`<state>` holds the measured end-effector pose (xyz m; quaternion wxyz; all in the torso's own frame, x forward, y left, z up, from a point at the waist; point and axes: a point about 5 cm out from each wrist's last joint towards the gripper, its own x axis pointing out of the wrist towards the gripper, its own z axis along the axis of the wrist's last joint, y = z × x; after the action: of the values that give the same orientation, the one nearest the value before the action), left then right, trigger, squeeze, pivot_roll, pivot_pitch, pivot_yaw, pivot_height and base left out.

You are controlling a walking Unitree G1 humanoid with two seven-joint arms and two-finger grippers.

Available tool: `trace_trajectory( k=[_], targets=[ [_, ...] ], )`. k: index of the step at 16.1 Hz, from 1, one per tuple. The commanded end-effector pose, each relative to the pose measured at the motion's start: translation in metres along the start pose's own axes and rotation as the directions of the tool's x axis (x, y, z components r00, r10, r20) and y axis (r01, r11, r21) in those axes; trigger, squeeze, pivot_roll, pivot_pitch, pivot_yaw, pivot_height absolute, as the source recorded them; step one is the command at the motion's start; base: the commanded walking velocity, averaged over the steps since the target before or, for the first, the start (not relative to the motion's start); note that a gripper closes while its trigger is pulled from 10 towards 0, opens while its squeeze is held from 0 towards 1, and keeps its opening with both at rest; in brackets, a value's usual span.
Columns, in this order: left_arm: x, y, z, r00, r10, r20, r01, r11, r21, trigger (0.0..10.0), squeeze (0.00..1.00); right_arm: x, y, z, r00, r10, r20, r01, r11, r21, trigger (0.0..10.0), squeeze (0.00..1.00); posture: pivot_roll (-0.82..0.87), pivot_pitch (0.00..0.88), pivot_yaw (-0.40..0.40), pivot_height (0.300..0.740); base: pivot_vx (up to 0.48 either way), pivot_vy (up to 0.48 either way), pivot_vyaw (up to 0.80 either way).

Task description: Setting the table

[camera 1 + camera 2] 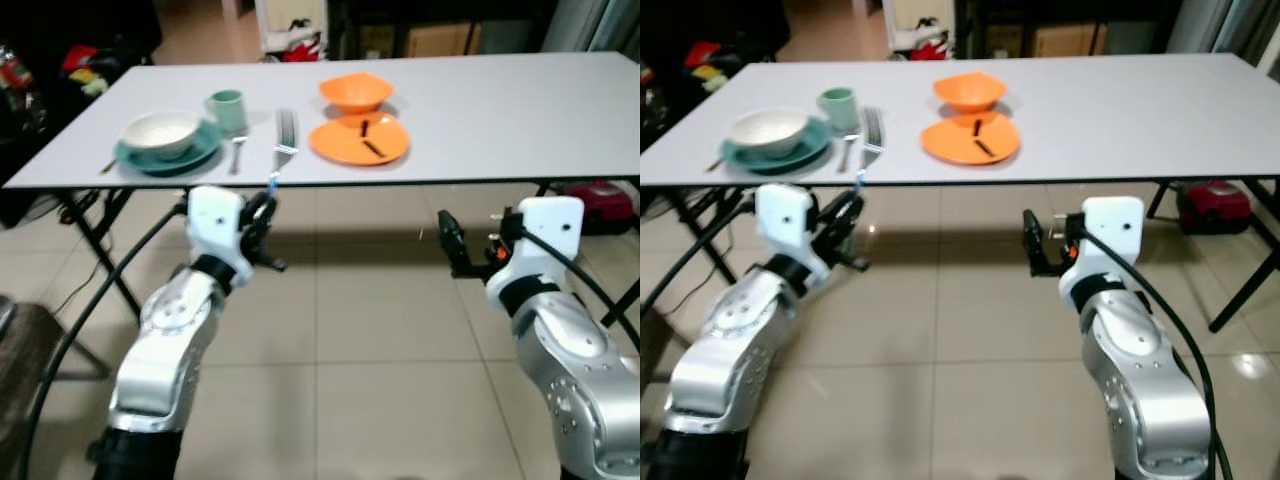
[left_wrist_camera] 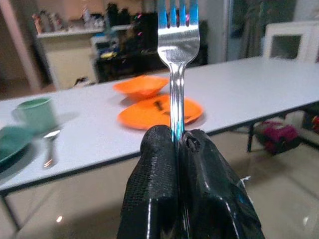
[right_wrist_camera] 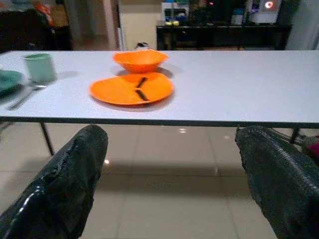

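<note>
Tiled floor lies under both arms, short of the white surface (image 1: 480,110): the left gripper (image 2: 178,144) has its fingers clamped on a fork (image 2: 177,59) held upright, while the right gripper (image 3: 169,164) hangs spread and empty. Farther on sit an orange plate (image 1: 358,139) and orange bowl (image 1: 356,91), beside a teal setting. The fork probably belongs left of the orange plate, so it should be lowered flat and released only once resting.

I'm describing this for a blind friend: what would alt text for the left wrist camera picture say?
The left gripper, its two black fingers shut, holds a silver fork upright by the handle, tines up. Behind it a white table carries an orange bowl, an orange plate and a green cup.
</note>
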<state>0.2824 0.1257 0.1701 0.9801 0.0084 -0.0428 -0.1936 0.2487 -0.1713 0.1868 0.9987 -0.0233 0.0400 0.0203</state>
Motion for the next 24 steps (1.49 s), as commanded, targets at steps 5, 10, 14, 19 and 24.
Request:
trace_trajectory(
  k=[5,10,14,19,24],
  targets=[
    [0.002,0.002,0.005,1.000,-0.007,0.014,0.007,1.000,0.019,10.0,0.00,0.000,0.000,0.003,1.000,0.006,0.002,-0.006,1.000,0.000,10.0,0.00,-0.03,0.000,0.066,0.740,0.383,0.000,0.00],
    [0.000,0.000,0.003,1.000,-0.015,0.005,0.015,1.000,0.019,10.0,0.00,-0.002,0.000,0.001,1.000,0.007,-0.008,-0.007,1.000,0.001,10.0,0.00,-0.03,0.000,0.067,0.740,0.382,0.000,0.00],
    [-0.001,-0.002,0.002,1.000,-0.024,-0.001,0.024,1.000,0.018,10.0,0.00,-0.005,-0.001,0.000,1.000,0.003,-0.019,-0.003,1.000,0.005,10.0,0.00,-0.04,0.000,0.069,0.740,0.378,0.000,0.00],
    [-0.003,-0.004,-0.003,0.998,-0.052,-0.028,0.053,0.998,0.022,10.0,0.00,-0.010,0.001,-0.002,1.000,-0.002,-0.031,0.002,1.000,0.015,10.0,0.00,-0.03,0.000,0.084,0.740,0.374,0.000,-0.64],
    [-0.001,-0.008,-0.009,0.993,-0.095,-0.074,0.098,0.995,0.031,10.0,0.00,-0.013,-0.001,-0.013,0.996,0.001,-0.085,0.000,1.000,0.004,10.0,0.00,-0.01,0.000,0.068,0.740,0.370,0.000,0.00]
  ],
)
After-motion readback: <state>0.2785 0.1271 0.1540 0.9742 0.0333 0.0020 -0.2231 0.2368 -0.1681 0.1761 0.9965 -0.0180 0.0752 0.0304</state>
